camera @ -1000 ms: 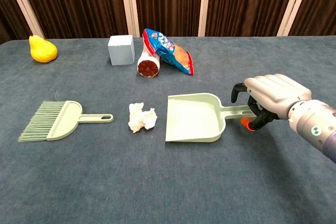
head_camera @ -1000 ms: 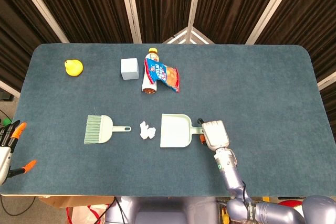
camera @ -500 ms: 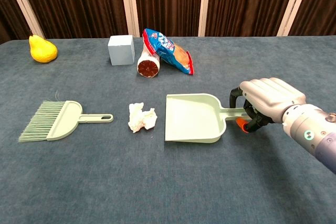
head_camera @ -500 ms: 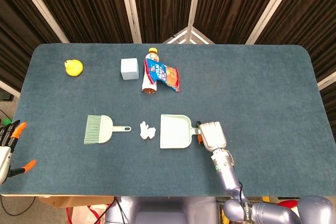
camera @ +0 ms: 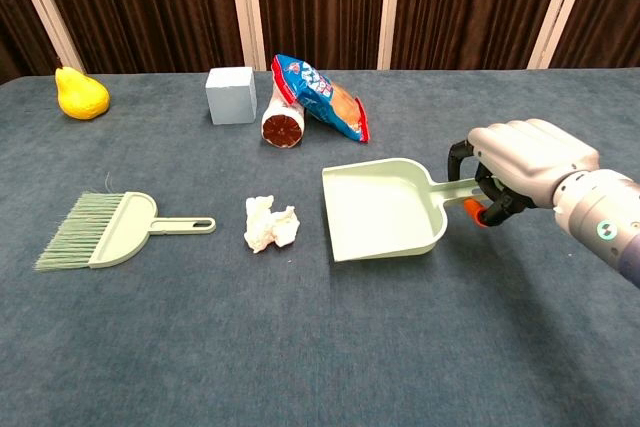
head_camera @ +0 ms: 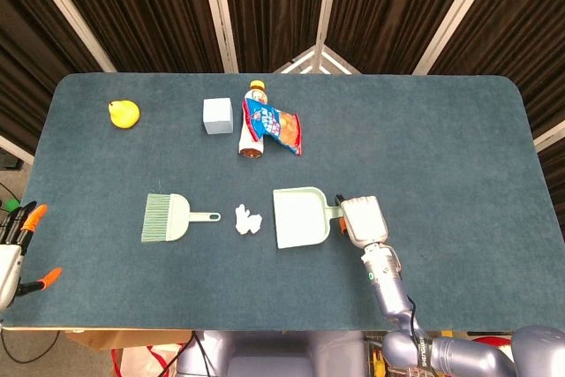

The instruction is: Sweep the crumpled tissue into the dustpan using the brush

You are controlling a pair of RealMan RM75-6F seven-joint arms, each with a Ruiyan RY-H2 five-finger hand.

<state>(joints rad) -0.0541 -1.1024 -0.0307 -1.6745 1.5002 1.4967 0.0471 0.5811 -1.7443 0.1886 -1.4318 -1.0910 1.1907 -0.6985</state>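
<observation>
- The right hand (camera: 520,169) is at the right side of the chest view, and its fingers are curled around the handle of the dustpan (camera: 385,209), so it grips the dustpan.
- In the head view the same right hand (head_camera: 363,219) is a little right of the centre, low in the frame, just beside the dustpan (head_camera: 299,217).
- The dustpan is pale green; its open mouth faces the left of the frame, and in the chest view its handle end looks a little raised from the table (camera: 320,347).
- The crumpled tissue (camera: 270,223) lies on the table just left of the dustpan mouth, near it but not touching it. In the head view the tissue (head_camera: 248,219) is near the middle of the frame.
- The brush (camera: 105,229) lies flat at the left of the chest view, well apart from the tissue, with its handle pointing to the right and its bristles to the left.
- The left hand (head_camera: 16,249) shows only at the lower left edge of the head view, off the table (head_camera: 441,130). It holds nothing that I can see; if its fingers are apart or closed I cannot tell.
- In the upper part of the chest view there are a yellow pear (camera: 81,94) at the left, a pale blue cube (camera: 232,95), a bottle (camera: 283,119) lying on its side, and a snack bag (camera: 322,95) leaning against the bottle.
</observation>
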